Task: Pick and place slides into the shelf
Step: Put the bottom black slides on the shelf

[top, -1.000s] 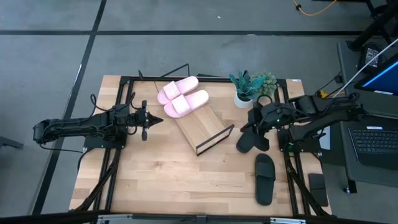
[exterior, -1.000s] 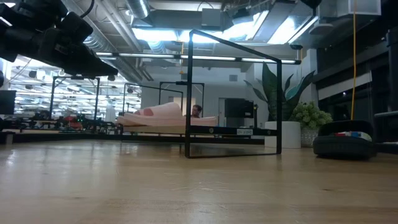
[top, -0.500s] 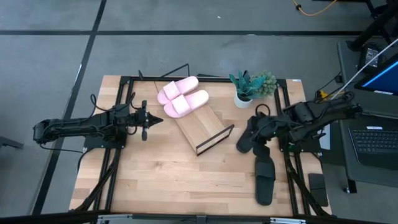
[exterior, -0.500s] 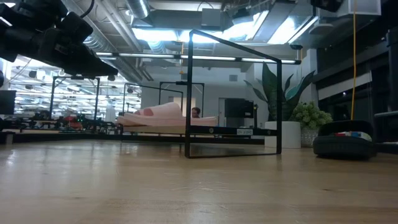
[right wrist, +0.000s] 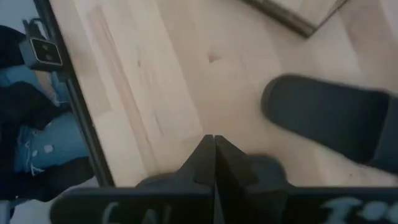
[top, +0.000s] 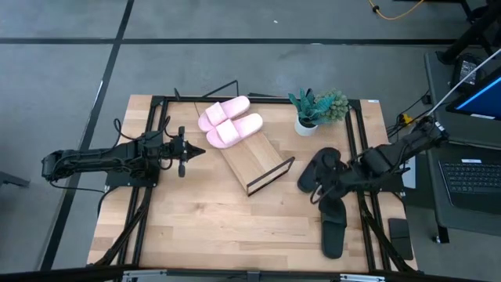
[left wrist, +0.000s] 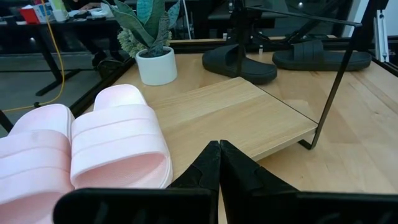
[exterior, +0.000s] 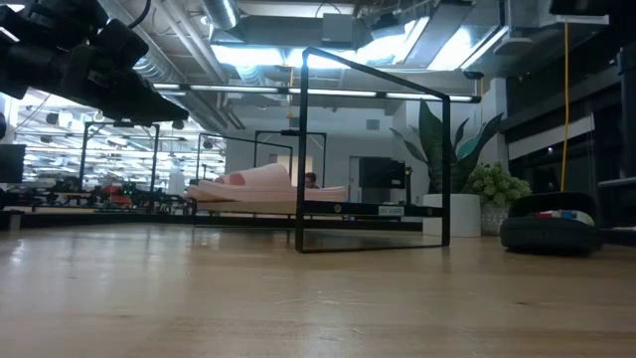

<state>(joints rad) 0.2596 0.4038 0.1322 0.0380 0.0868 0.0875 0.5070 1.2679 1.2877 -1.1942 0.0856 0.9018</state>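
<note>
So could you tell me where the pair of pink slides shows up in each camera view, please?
High view: pink slides at the shelf's upper end, left of the potted plant.
Low view: pale pink shape left of centre, behind the black wire frame.
Left wrist view: large, lower left, on the board.
Right wrist view: not in it.
Shared landmark: the potted plant.

Left tool [top: 190, 151] waits with fingers pressed together, arm outstretched; right tool [top: 319, 193] is moving down, fingers together.
</note>
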